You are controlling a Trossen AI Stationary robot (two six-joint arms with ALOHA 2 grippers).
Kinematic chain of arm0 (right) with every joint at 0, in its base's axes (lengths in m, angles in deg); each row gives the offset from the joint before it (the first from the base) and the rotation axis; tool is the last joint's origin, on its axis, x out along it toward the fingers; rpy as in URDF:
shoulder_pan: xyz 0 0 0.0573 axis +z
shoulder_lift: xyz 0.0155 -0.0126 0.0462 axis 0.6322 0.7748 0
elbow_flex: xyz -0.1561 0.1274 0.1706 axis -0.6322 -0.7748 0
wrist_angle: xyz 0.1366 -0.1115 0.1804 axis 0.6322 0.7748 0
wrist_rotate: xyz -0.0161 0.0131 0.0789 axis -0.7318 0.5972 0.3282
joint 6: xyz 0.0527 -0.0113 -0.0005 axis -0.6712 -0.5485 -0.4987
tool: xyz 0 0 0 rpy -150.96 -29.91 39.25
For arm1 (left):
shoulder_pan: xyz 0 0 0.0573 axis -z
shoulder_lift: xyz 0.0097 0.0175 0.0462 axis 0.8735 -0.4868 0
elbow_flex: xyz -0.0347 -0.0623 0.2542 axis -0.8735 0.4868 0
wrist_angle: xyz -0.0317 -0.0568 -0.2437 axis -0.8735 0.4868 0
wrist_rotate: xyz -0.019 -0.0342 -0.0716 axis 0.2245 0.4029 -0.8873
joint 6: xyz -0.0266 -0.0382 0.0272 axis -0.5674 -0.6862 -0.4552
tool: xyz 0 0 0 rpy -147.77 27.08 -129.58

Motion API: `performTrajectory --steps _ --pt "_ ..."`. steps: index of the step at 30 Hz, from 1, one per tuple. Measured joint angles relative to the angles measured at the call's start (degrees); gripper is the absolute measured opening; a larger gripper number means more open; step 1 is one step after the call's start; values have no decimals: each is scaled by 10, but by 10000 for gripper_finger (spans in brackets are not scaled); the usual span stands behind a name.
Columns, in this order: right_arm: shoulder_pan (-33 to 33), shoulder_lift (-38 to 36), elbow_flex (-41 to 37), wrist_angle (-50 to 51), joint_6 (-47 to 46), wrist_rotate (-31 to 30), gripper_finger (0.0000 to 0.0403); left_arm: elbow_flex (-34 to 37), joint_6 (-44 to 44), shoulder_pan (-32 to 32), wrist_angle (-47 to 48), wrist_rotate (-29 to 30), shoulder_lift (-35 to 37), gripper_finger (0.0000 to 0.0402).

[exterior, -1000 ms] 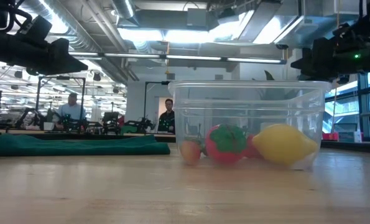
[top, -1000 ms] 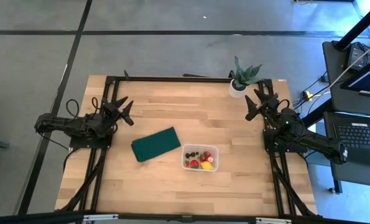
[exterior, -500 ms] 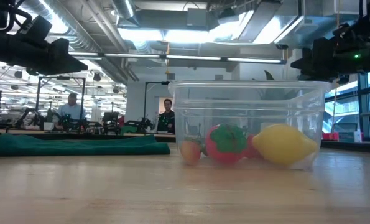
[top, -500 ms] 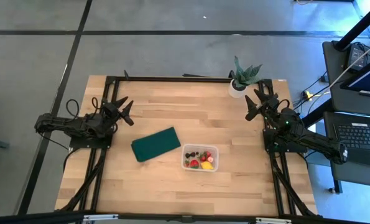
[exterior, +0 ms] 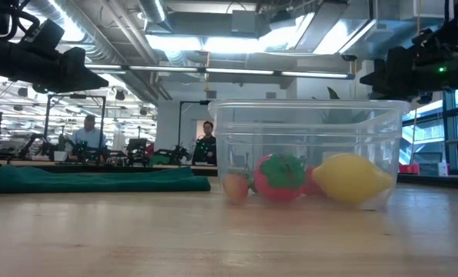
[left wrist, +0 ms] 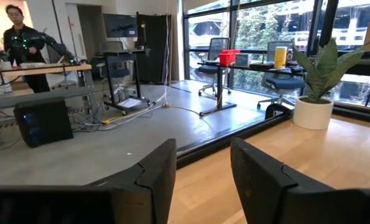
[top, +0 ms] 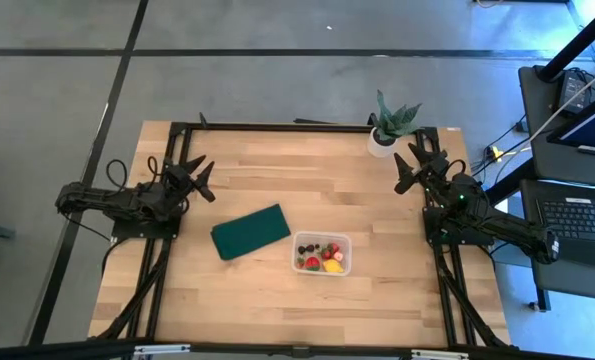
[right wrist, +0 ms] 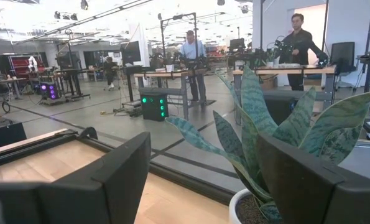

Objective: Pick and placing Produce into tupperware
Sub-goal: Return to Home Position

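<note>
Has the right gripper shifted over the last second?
No. In the high view the right gripper keeps its spot beside the green spiky plant in a white pot, jaws open.

The counter [top: 277,300] lies bare across its far half and along the near edge. In the middle, the pad [top: 250,231] and the tub [top: 322,234] lie just beside each other; the tub's top is open from above. The plant [top: 392,122] crowds the far right corner, close to the right claw [top: 405,165]. The left claw [top: 209,180] has clear counter ahead.
</note>
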Motion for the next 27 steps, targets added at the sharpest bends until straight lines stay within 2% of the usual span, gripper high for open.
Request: performTrajectory --steps 15,27 --pt "0 0 0 0 0 0 289 0 0 0 0 0 0 157" --pt "0 0 0 0 0 0 289 0 0 0 0 0 0 143"
